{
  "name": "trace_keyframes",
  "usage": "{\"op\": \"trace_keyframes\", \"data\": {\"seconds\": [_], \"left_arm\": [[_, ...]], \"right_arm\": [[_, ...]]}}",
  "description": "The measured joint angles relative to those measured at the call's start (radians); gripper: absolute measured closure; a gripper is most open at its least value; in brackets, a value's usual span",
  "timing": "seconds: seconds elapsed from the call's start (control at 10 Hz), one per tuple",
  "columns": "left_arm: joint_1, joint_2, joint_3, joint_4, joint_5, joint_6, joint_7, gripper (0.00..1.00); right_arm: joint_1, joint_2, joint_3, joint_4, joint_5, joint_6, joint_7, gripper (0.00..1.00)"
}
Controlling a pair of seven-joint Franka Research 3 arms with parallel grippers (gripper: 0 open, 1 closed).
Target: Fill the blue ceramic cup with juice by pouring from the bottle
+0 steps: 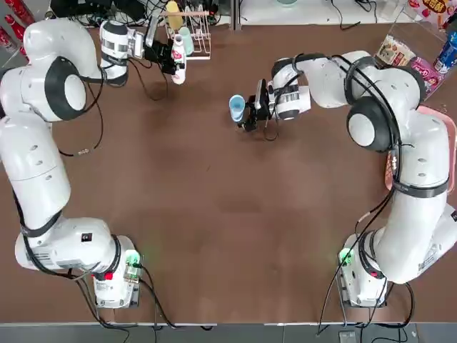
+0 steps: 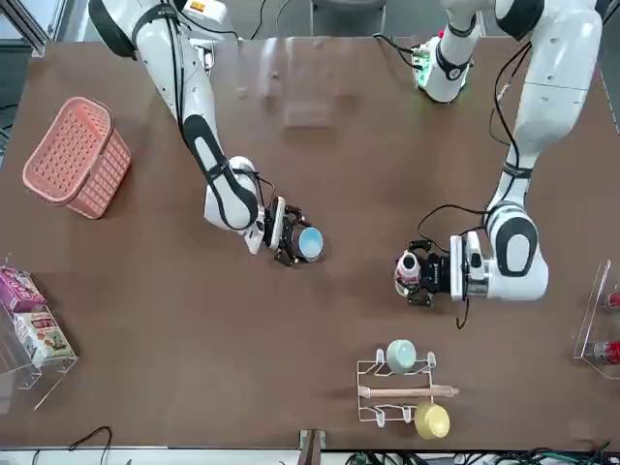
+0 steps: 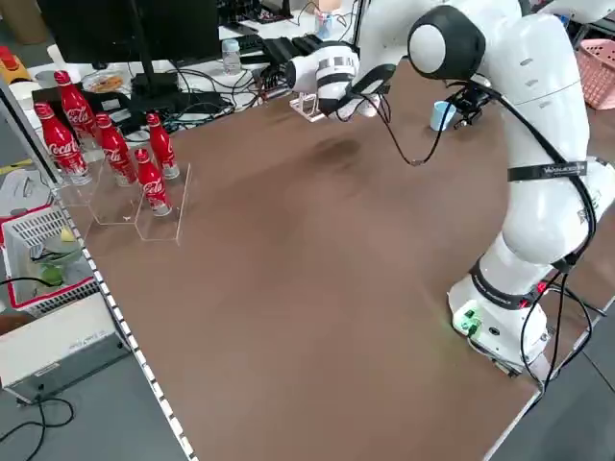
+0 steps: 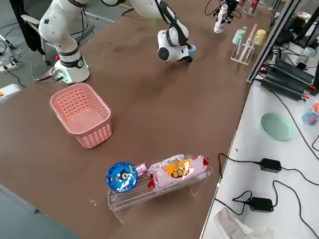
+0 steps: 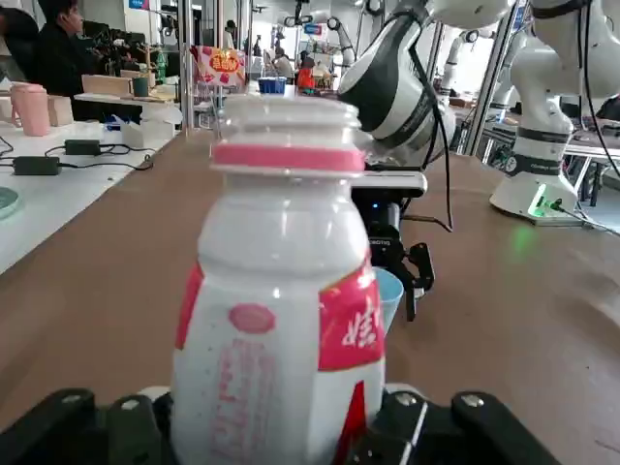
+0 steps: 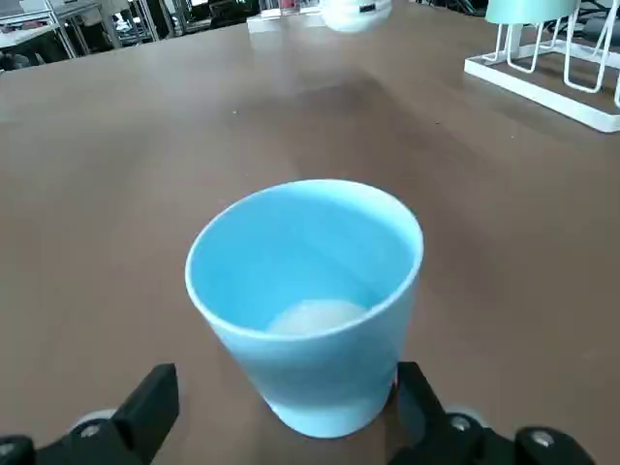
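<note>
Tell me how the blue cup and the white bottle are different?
The cup is blue and open on top; the bottle is white with red marks and capped. The bottle is gripped in the left pincer; the cup sits between the right pincer's open fingers. Both stand upright.

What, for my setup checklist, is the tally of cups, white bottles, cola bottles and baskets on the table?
Cups: 3 (blue cup, mint cup, yellow cup)
White bottles: 1
Cola bottles: 5
Baskets: 1
Total: 10
</note>
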Motion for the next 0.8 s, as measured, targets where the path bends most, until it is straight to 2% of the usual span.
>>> {"op": "trace_keyframes", "data": {"seconds": [0.5, 0.8], "left_arm": [[-0.123, -0.033, -0.001, -0.062, -0.042, 0.217, -0.002, 0.58], [-0.164, -0.105, 0.0, -0.156, -0.06, 0.259, -0.006, 0.59]], "right_arm": [[0.0, 0.009, 0.024, -0.005, 0.003, -0.027, 0.0, 0.01], [0.0, 0.009, 0.024, -0.007, 0.004, -0.043, 0.0, 0.07]]}}
